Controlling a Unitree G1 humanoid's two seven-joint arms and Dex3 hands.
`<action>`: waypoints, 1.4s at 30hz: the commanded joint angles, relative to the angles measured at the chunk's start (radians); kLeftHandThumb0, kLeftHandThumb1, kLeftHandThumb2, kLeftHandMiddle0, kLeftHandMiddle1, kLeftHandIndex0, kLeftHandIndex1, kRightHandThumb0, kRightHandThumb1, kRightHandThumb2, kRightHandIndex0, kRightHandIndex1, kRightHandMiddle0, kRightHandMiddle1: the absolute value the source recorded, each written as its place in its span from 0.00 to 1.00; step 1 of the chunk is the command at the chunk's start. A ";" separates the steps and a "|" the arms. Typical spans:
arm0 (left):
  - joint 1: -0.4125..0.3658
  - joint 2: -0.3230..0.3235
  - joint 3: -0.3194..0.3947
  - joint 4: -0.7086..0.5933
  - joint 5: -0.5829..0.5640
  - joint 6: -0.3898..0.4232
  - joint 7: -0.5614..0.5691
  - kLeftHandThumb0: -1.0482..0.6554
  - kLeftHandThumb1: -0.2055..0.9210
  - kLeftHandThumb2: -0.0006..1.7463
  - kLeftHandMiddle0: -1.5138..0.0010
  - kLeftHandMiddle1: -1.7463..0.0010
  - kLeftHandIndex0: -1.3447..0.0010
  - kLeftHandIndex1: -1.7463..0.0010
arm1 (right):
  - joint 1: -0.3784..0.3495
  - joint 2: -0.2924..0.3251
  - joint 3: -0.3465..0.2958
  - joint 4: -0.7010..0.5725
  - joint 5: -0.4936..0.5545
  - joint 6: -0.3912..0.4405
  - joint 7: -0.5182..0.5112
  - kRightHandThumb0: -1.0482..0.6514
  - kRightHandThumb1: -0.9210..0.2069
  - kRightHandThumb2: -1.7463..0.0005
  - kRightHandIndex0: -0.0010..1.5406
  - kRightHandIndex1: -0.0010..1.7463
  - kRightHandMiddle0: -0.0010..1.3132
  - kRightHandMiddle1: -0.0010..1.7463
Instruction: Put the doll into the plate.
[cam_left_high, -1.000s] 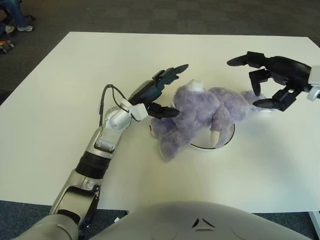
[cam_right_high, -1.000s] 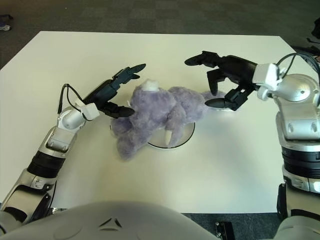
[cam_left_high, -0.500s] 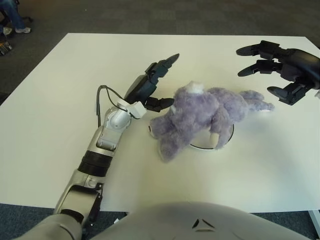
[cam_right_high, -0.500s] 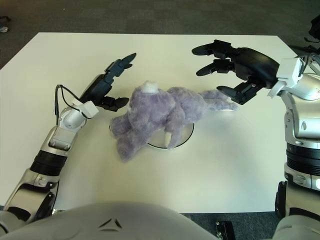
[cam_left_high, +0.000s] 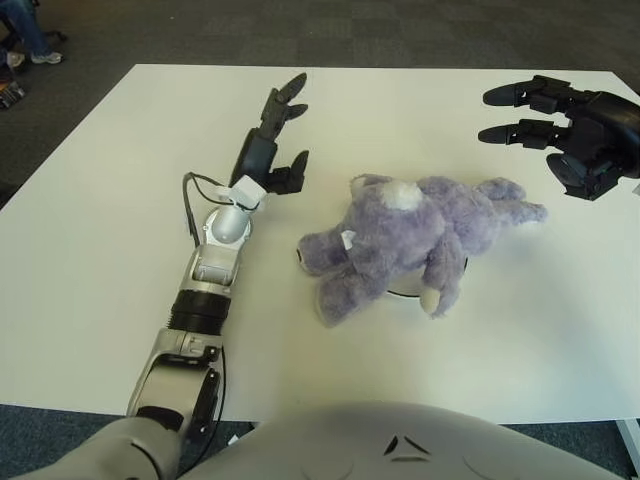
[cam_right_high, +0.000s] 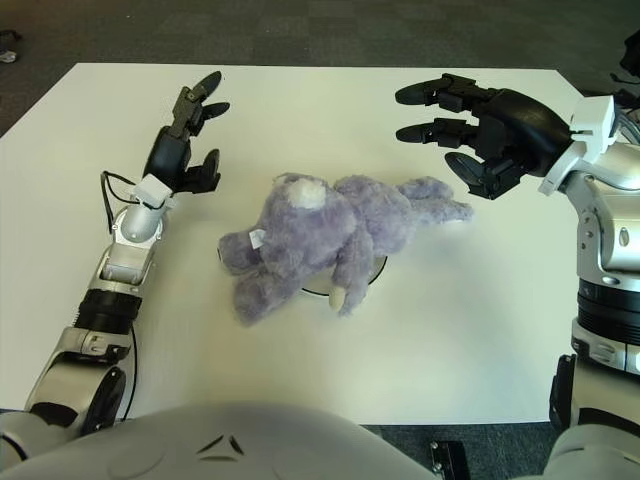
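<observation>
On the plate (cam_right_high: 372, 272) sprawls a tagged doll (cam_right_high: 330, 235).

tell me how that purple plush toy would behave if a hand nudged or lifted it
The plush toy looks soft and fluffy, so it would probably squash and flop. Its limbs sprawl past the plate beneath, so they would likely dangle. It lies low and flat, so a nudge should slide it, not roll it.

Both head views look forward and down at the white table (cam_left_high: 120, 200) from 6 o'clock, sharing nearly the whole tabletop.
</observation>
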 joint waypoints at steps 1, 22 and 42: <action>-0.012 -0.001 0.024 -0.025 -0.010 0.063 0.017 0.08 1.00 0.50 0.84 0.50 1.00 0.68 | -0.012 -0.012 -0.011 -0.007 0.016 0.004 -0.006 0.48 0.53 0.29 0.20 0.11 0.00 0.36; -0.103 -0.060 0.149 0.062 -0.221 0.234 0.027 0.39 1.00 0.32 0.53 0.11 0.87 0.02 | 0.025 0.313 -0.126 -0.022 -0.085 0.039 -0.585 0.41 0.14 0.62 0.64 0.98 0.16 0.91; -0.135 -0.074 0.212 0.188 -0.253 0.255 0.085 0.39 0.80 0.47 0.37 0.00 0.75 0.00 | 0.054 0.390 -0.124 0.067 -0.079 -0.024 -0.687 0.39 0.20 0.54 0.74 1.00 0.26 0.98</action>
